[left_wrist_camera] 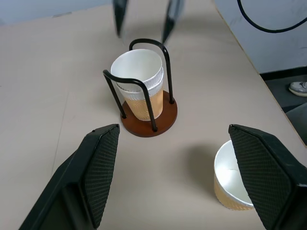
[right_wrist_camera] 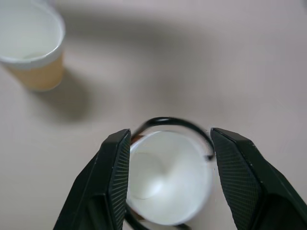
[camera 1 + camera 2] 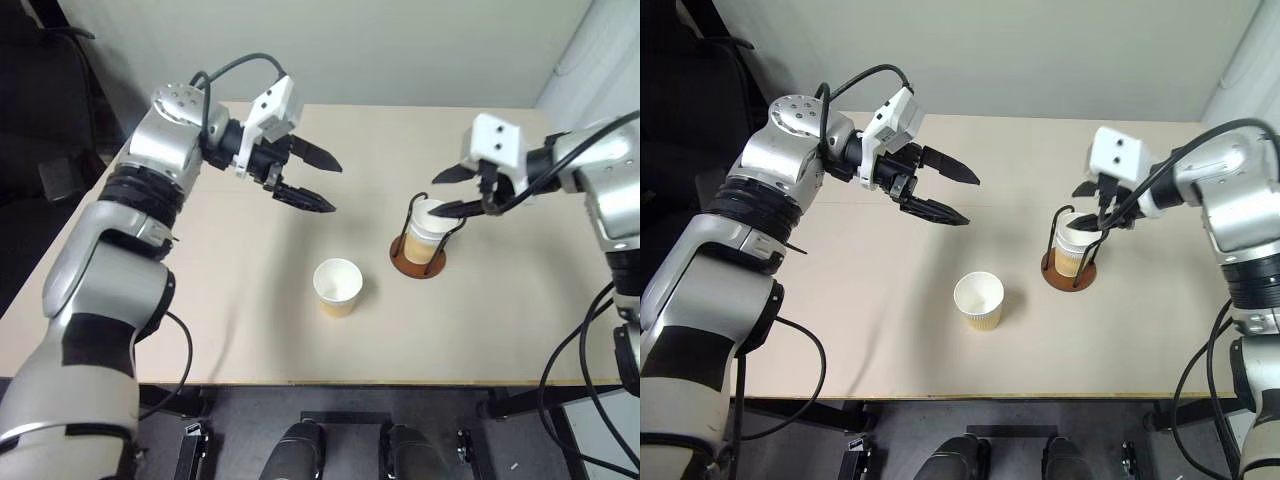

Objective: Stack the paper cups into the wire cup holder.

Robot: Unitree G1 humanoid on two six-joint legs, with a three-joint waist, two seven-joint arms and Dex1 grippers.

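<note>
The right gripper (image 3: 452, 191) hung open and empty just above two nested paper cups (image 1: 139, 81) in the wire cup holder (image 1: 149, 120). Any sideways drift risked snagging a wire loop and tipping it.

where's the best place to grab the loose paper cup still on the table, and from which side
Take the loose paper cup by its rolled rim, coming from above with one finger inside and one outside. It stands upright with its mouth open and nothing close beside it. The open left gripper is probably the freer one, since the right gripper hangs over the wire cup holder.
</note>
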